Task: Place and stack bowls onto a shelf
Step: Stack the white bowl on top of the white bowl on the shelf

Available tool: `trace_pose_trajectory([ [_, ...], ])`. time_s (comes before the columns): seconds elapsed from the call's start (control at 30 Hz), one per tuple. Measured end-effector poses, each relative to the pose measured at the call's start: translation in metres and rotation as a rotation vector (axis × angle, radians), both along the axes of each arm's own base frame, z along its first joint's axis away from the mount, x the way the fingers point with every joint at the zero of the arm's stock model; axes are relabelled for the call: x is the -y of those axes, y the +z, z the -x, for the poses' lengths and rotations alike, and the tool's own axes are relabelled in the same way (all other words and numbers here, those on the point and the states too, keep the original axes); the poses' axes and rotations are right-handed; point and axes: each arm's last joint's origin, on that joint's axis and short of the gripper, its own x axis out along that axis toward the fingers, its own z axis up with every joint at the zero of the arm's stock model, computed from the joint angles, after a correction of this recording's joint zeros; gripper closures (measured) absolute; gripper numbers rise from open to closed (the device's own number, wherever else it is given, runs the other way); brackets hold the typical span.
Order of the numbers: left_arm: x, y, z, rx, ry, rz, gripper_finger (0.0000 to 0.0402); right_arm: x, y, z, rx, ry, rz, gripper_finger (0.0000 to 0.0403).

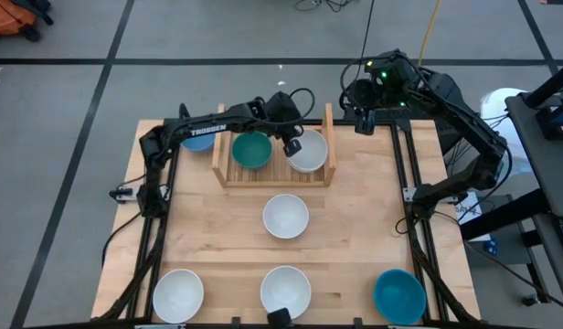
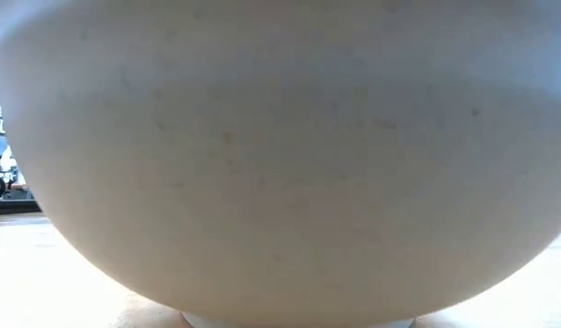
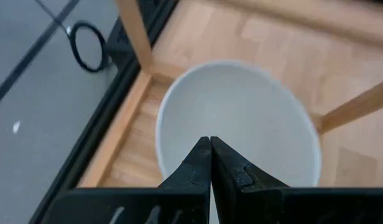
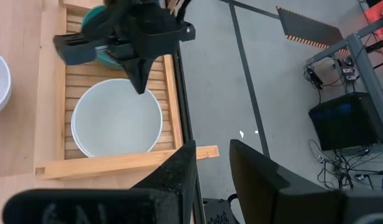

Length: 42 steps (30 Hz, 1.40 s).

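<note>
Hovering closed left end effector (image 3: 210, 163) over shelved white bowl (image 3: 241, 118), low view blocked.

Wooden tabletop (image 1: 355, 228), grey floor (image 1: 62, 91) with dark lines, black cable (image 3: 86, 46)

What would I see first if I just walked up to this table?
The left gripper, shut, pokes down over a white bowl on the shelf, beside a teal bowl. More bowls dot the table's near side, white ones and a teal one. The right gripper waits off the far edge.
</note>
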Motion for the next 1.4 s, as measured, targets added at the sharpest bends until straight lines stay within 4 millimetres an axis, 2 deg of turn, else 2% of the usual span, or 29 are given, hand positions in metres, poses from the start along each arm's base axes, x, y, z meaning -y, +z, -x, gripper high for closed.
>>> trace_pose_trajectory([
  [0.43, -0.013, -0.017, 0.001, -0.059, 0.042, 0.002, 0.0401, 0.0, 0.0, 0.0, -0.003, 0.004, 0.004, 0.0309],
  [0.6, -0.015, -0.032, -0.002, -0.1, 0.046, 0.024, 0.0401, 0.0, 0.0, 0.0, -0.004, 0.004, 0.004, 0.0309],
  [1.13, -0.026, -0.031, 0.0, -0.068, 0.069, 0.001, 0.0401, 0.0, 0.0, 0.0, -0.003, 0.006, 0.003, 0.0309],
  [1.23, -0.022, -0.016, 0.004, -0.045, 0.059, 0.001, 0.0401, 0.0, 0.0, 0.0, -0.008, 0.014, 0.01, 0.0309],
  [1.4, -0.003, 0.059, 0.027, 0.078, 0.038, -0.05, 0.0401, -0.002, 0.002, 0.003, -0.004, 0.015, 0.017, 0.0309],
])
